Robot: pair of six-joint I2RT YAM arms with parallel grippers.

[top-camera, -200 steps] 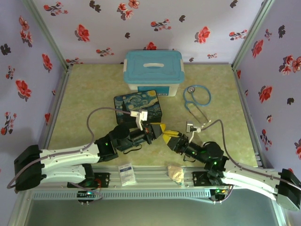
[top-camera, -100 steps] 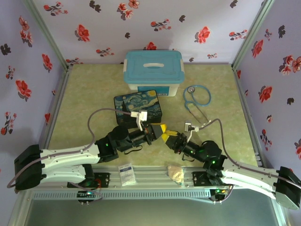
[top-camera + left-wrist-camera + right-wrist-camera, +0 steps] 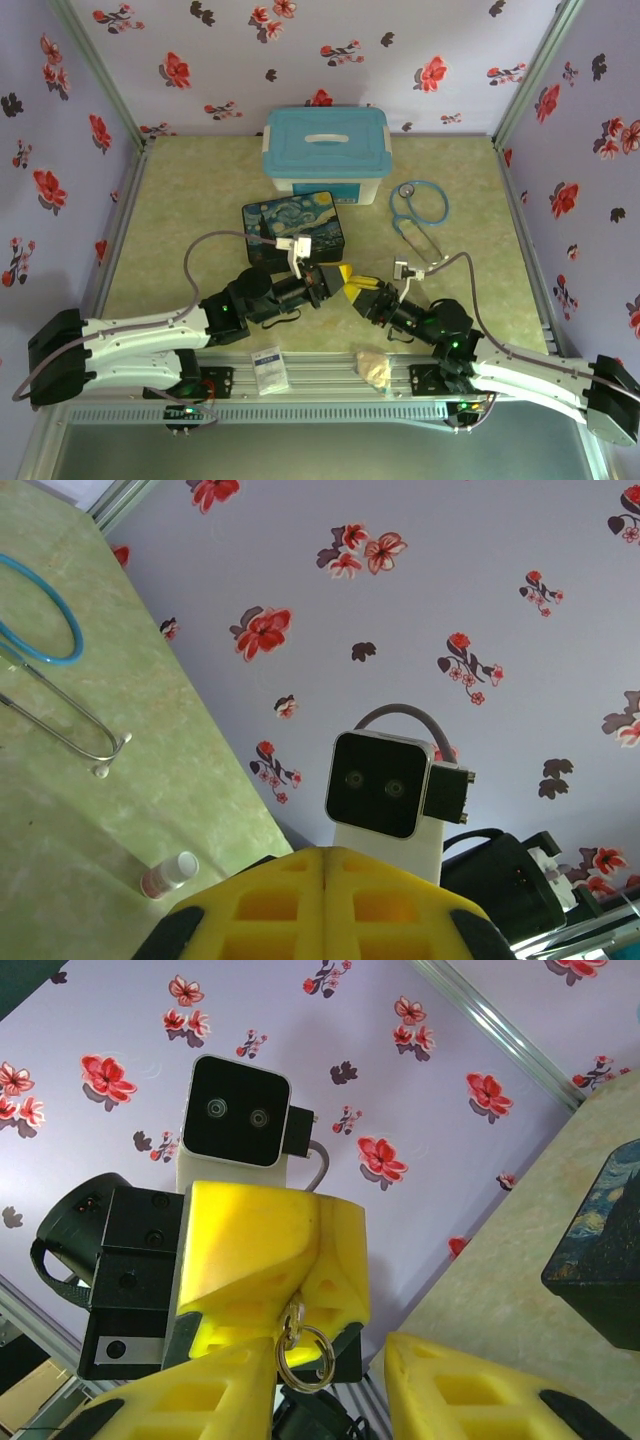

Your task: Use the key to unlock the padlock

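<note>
Overhead, both arms reach in to the lower centre of the frame, where the left gripper [image 3: 340, 276] and the right gripper [image 3: 360, 290] meet tip to tip well above the green table [image 3: 190, 200], below the starry-night box [image 3: 295, 228]. Left wrist view: the yellow fingers [image 3: 260, 905] are pressed together, seam closed, no gap. Right wrist view: the left gripper [image 3: 285, 1285] sits at frame centre, its tips shut on a brass-coloured link from which a small silver ring [image 3: 310, 1345] hangs. Whether the key or the padlock lies pinched inside those tips cannot be told; neither can be picked out from above at this size. The right gripper [image 3: 335, 1355] has its jaws apart, one yellow finger at lower left and one at lower right of the frame; the ring hangs between them, close against the lower-left finger, contact uncertain. Elsewhere: a blue-lidded container [image 3: 325, 150] at upper centre, touching or just behind the box; a blue stethoscope [image 3: 420, 210] to the right of the box; a small white-capped, pinkish bottle standing on the table at lower left of the left wrist view.
</note>
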